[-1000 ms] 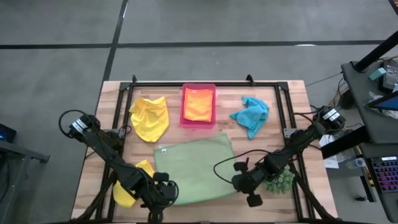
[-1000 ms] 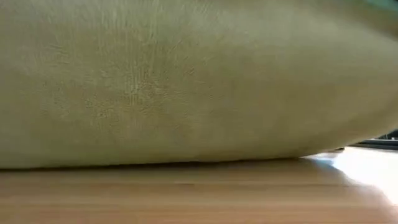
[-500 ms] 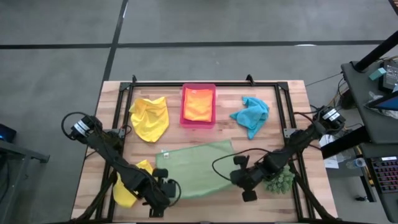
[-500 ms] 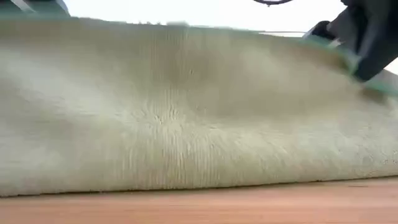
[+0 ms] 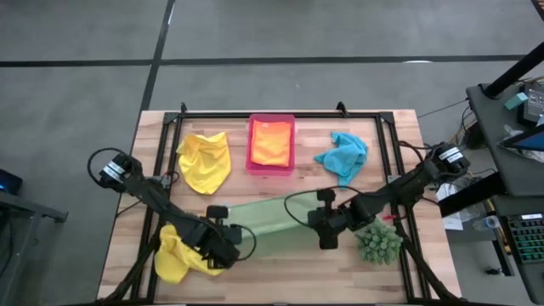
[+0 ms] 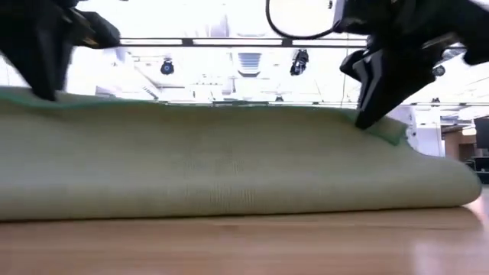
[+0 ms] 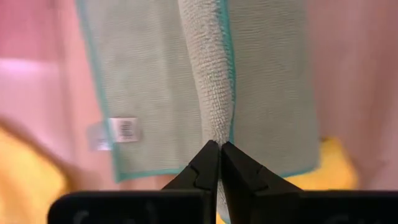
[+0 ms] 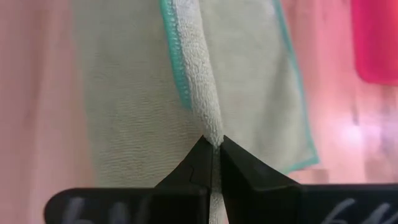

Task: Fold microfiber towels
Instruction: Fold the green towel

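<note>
A light green microfiber towel (image 5: 268, 223) lies at the table's middle, its near part raised and doubled over toward the far side. My left gripper (image 5: 223, 232) is shut on its left end and my right gripper (image 5: 323, 221) on its right end. In the low view the towel (image 6: 229, 172) forms a long rounded fold, its underside on the wood. A crumpled yellow towel (image 5: 180, 255) lies at the near left and another yellow one (image 5: 206, 160) at the far left. A turquoise towel (image 5: 342, 155) is bunched at the far right. An orange towel (image 5: 271, 143) lies in the pink tray (image 5: 252, 163). My left gripper pinches the green towel's teal-hemmed edge (image 7: 224, 121) between its two fingers, coming steeply from above. The cloth rises to the fingers as a narrow ridge and the rest lies spread on the table. My right gripper pinches the same hemmed edge (image 8: 202, 118) at the towel's other end, slanting down from above. The edge there is lifted off the layer beneath it (image 8: 124, 112), which lies flat.
A spiky green plant (image 5: 378, 242) stands at the near right, close beside my right arm. A black frame rail (image 5: 272, 116) runs along the table's far side and down both sides. Bare wood (image 5: 280, 276) shows along the near edge.
Both grippers, still shut, have carried the green towel's near edge toward the table's far edge, tipping more steeply downward. The near half has folded over the far half, which stayed where it was. The towel now shows as a narrower band.
</note>
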Available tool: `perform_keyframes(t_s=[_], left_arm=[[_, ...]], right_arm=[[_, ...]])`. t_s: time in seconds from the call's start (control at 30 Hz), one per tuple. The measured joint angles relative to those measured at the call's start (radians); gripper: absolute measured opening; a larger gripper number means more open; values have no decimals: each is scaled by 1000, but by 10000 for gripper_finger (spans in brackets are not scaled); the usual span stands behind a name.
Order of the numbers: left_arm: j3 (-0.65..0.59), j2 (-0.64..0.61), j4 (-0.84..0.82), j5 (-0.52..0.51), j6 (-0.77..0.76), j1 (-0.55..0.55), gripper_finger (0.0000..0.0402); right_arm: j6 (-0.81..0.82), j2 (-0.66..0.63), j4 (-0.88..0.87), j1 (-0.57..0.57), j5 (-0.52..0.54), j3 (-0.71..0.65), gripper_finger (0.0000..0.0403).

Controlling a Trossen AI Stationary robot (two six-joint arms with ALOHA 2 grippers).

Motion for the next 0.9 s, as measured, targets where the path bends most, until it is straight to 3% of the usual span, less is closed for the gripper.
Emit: perform_keyframes(t_s=[0.43, 0.9], left_arm=[[-119, -3, -1, 16, 131, 162, 0], [-143, -3, 6, -10, 133, 187, 0]], right_arm=[[-45, 15, 2, -114, 2, -5, 13], [-102, 107, 11, -181, 0, -5, 13]])
